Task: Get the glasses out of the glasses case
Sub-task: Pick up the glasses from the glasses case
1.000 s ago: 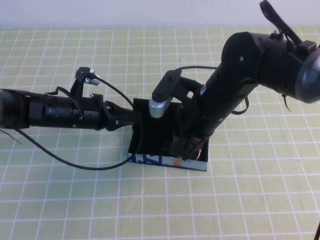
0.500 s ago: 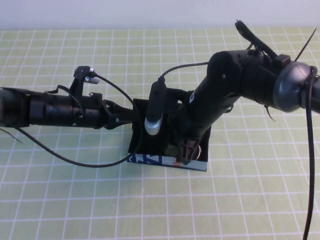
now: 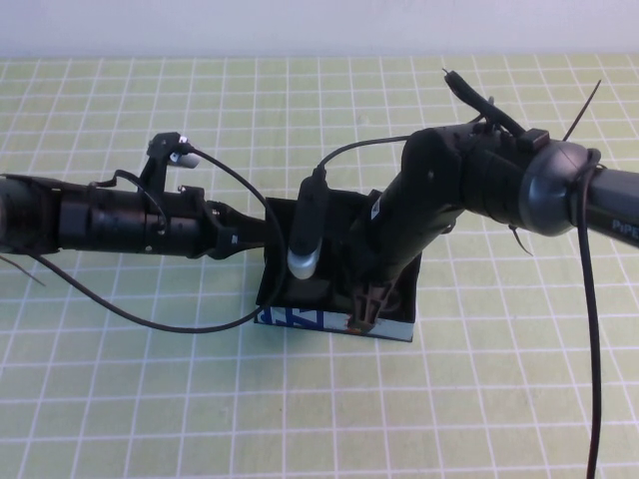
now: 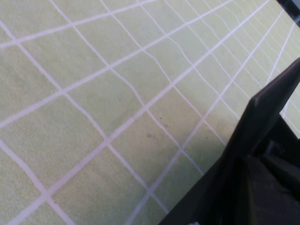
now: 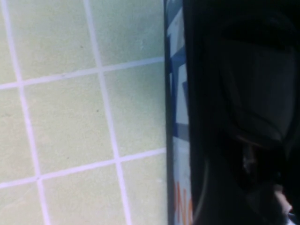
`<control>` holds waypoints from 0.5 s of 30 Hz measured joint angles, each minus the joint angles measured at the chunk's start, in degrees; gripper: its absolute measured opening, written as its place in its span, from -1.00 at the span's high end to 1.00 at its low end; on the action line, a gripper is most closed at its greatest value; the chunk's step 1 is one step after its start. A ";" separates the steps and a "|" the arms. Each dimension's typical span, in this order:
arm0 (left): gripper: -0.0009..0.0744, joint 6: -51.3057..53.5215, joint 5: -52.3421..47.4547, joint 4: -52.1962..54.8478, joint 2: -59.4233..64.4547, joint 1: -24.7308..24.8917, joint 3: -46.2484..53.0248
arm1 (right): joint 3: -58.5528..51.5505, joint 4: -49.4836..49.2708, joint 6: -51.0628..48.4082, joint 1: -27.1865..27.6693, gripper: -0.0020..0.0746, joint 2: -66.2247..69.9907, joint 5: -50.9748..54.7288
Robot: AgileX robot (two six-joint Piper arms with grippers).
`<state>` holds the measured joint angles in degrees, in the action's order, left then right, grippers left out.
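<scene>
Here the right tool (image 3: 367,304), spread open, reaches into the glasses case (image 3: 334,321) (left tool (image 3: 262,232), shut, at its lid).

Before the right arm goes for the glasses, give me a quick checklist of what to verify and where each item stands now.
1. Case lid open: ok, the glasses case shows its dark inside.
2. Case held steady: cannot tell; the left pincer sits at the case's left back edge, grip hidden.
3. Right pincer over the case: ok, low at its front right.
4. Right pincer open: ok.
5. Glasses located: ok, a dark lens shows inside.
6. Glasses gripped: not ok.
</scene>
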<state>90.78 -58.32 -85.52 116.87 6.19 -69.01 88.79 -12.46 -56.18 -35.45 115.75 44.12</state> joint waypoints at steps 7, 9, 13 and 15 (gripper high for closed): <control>0.99 -0.14 0.00 0.34 0.00 0.00 0.00 | 0.00 0.82 0.00 0.00 0.22 0.46 -2.17; 0.99 -0.14 0.00 0.61 0.00 0.00 0.00 | 0.00 0.94 0.00 0.00 0.22 0.45 -2.31; 0.99 -0.23 0.00 1.64 0.00 0.00 0.00 | 0.12 0.94 0.00 -0.24 0.22 0.45 -0.50; 0.99 -0.23 0.00 1.89 0.00 0.00 0.00 | 0.97 0.94 0.00 -0.53 0.22 0.45 1.60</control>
<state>90.56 -58.32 -83.63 116.87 6.19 -69.01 89.76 -11.51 -56.18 -35.98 116.20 45.72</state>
